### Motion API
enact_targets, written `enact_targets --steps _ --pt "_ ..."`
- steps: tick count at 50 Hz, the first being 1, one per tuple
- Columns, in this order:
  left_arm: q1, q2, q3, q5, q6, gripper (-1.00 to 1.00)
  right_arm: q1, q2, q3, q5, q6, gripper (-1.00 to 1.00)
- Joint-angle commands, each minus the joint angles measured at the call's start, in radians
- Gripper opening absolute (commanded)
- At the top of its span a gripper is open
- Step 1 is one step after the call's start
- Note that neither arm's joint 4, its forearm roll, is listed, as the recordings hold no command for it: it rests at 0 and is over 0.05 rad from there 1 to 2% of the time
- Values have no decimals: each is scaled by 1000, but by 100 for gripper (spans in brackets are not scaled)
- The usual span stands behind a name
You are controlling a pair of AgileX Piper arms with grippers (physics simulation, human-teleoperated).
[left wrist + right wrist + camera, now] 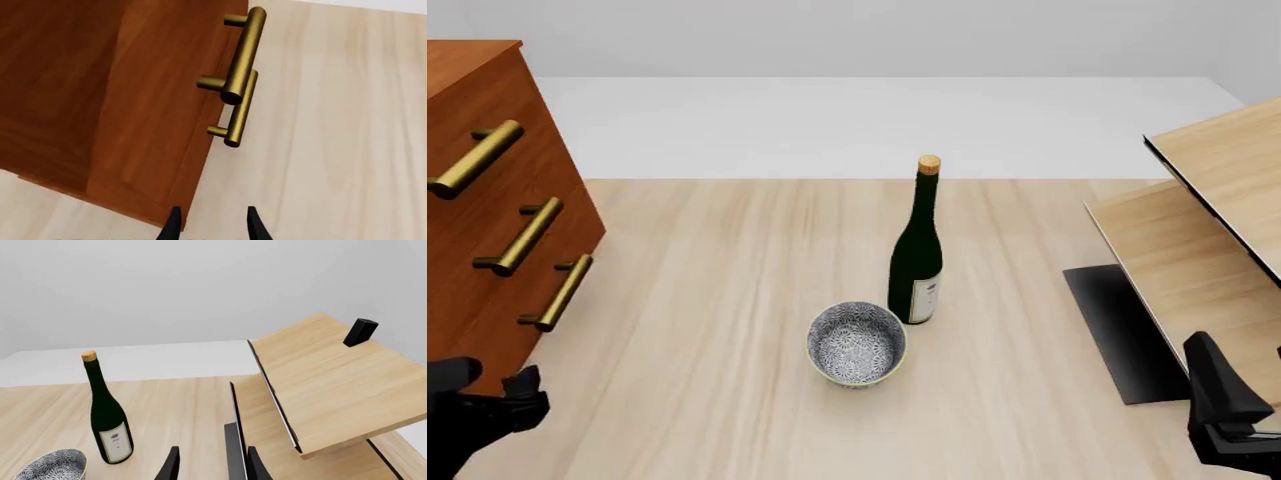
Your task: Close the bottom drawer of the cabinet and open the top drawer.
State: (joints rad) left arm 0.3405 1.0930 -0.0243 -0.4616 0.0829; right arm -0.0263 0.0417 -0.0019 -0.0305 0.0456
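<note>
The reddish-brown cabinet (481, 90) stands at the table's left edge, its front facing right. The top drawer's brass handle (474, 158), the middle handle (518, 236) and the bottom drawer's handle (557, 292) sit one under another. All three fronts look level with the cabinet face. My left gripper (487, 405) hovers just in front of the cabinet's near lower corner, open and holding nothing. The left wrist view shows that corner (143, 150) and two brass handles (243, 55); I cannot tell which drawers they belong to. My right gripper (1228, 400) is open at the far right.
A dark green wine bottle (917, 250) stands mid-table with a patterned bowl (856, 343) just in front of it. A pale wood shelf unit (1201, 230) leans in at the right above a black panel (1114, 330). A small black block (360, 332) sits on it.
</note>
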Motion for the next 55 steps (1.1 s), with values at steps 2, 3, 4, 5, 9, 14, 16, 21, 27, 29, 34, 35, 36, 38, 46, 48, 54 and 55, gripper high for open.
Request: enact_targets --steps 2,3,4,5,9,14,16,21,27,29,34,35,36,38,46,48,54,55 --pt "42 -50 -3 35 11 100 1 4 0 -4 0 100" --pt "43 -51 -2 32 14 100 1 5 0 -6 0 100" --pt "42 -54 -5 37 12 100 1 6 0 -6 0 100" --pt "43 -55 -7 41 13 100 1 6 0 -6 0 100" --pt "38 -64 -4 48 10 100 0 8 0 -8 0 100" --pt "23 -65 0 51 -1 100 0 8 0 -8 0 100" --pt "4 -67 0 59 -10 100 0 9 0 -9 0 100" --pt "-41 -63 -1 65 -33 100 0 7 0 -8 0 100" --pt "-100 -56 -1 71 -66 100 0 6 0 -7 0 100" --pt "-121 -61 -3 79 -70 100 0 8 0 -9 1 100" --pt "-175 -92 -10 113 -88 100 -1 11 0 -11 1 100" --pt "-181 -92 -12 116 -93 100 -1 11 0 -12 2 100" --pt "-195 -104 -14 125 -93 100 -1 10 0 -11 2 100" --pt "-215 -113 -17 137 -98 100 -1 9 0 -10 2 100" --pt "-293 -168 -40 185 -80 100 -1 8 0 -9 3 100" --pt "-353 -168 -56 187 -43 100 -1 6 0 -8 3 100" --pt "-441 -194 -102 221 17 100 -1 -2 -1 -1 7 100" --pt "-453 -186 -107 218 25 100 -1 -2 -1 -1 8 100"
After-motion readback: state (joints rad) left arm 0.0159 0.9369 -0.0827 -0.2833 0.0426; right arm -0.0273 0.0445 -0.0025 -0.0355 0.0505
